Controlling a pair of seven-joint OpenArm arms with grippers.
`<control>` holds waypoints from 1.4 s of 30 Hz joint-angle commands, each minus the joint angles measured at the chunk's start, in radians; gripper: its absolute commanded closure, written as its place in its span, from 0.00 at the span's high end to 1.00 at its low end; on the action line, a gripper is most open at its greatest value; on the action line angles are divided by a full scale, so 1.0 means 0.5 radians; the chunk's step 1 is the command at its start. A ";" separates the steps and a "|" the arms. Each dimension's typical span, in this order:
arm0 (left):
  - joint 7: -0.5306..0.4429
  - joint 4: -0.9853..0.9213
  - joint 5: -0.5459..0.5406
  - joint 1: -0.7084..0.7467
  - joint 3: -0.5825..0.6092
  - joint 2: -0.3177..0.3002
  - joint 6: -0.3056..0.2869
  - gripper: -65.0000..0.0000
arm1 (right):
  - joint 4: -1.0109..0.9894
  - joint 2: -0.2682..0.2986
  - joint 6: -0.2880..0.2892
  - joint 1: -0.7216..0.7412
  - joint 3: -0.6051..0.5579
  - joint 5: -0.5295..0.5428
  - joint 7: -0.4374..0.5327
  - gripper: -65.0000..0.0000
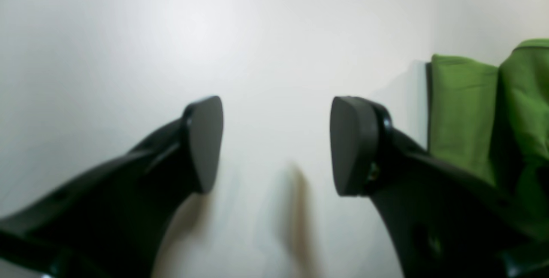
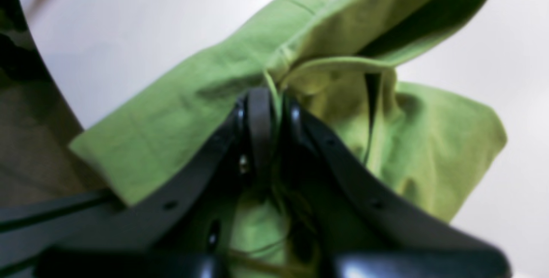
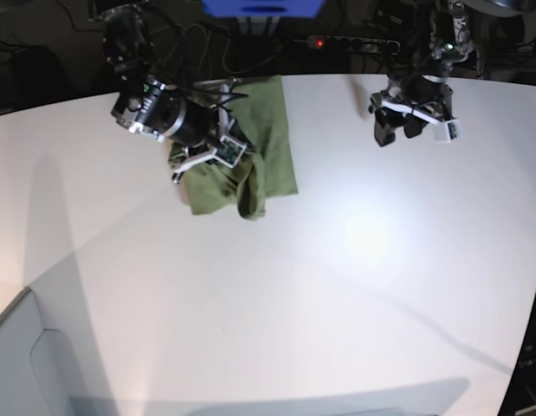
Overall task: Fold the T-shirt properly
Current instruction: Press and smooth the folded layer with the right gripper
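Observation:
The green T-shirt lies partly folded near the table's far edge, left of centre in the base view. My right gripper is shut on a bunched fold of the T-shirt and holds that part lifted off the table. In the base view the right gripper sits over the shirt's left side. My left gripper hangs open above bare table, nothing between its fingers; the T-shirt shows at the right edge of its view. In the base view the left gripper hovers well right of the shirt.
The white table spreads wide toward the near side. A power strip and cables lie beyond the far edge. A blue object stands behind the shirt. A pale grey panel sits at the near left corner.

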 commanded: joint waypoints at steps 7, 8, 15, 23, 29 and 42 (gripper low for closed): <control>-0.042 0.036 -0.020 0.012 -0.005 -0.009 -0.017 0.58 | -0.016 0.000 0.022 0.044 0.005 0.036 0.050 0.00; -0.042 0.036 -0.020 0.012 -0.005 -0.009 -0.017 0.58 | -0.019 0.000 0.022 0.041 0.005 0.036 0.050 0.00; -0.042 0.036 -0.020 -0.007 -0.002 -0.009 -0.017 0.58 | -0.019 0.012 0.022 0.026 -0.045 0.036 0.044 0.27; -0.042 0.036 -0.020 -0.010 -0.008 -0.012 -0.017 0.58 | 0.224 0.043 0.022 -0.045 -0.094 0.042 0.047 0.74; -0.042 0.036 -0.020 -0.010 -0.014 -0.015 -0.017 0.58 | 0.518 0.037 0.022 -0.140 0.198 0.045 0.047 0.74; -0.045 0.030 -0.020 -0.043 -0.002 -0.009 -0.017 0.58 | 0.402 0.040 0.022 -0.201 0.471 0.049 0.038 0.74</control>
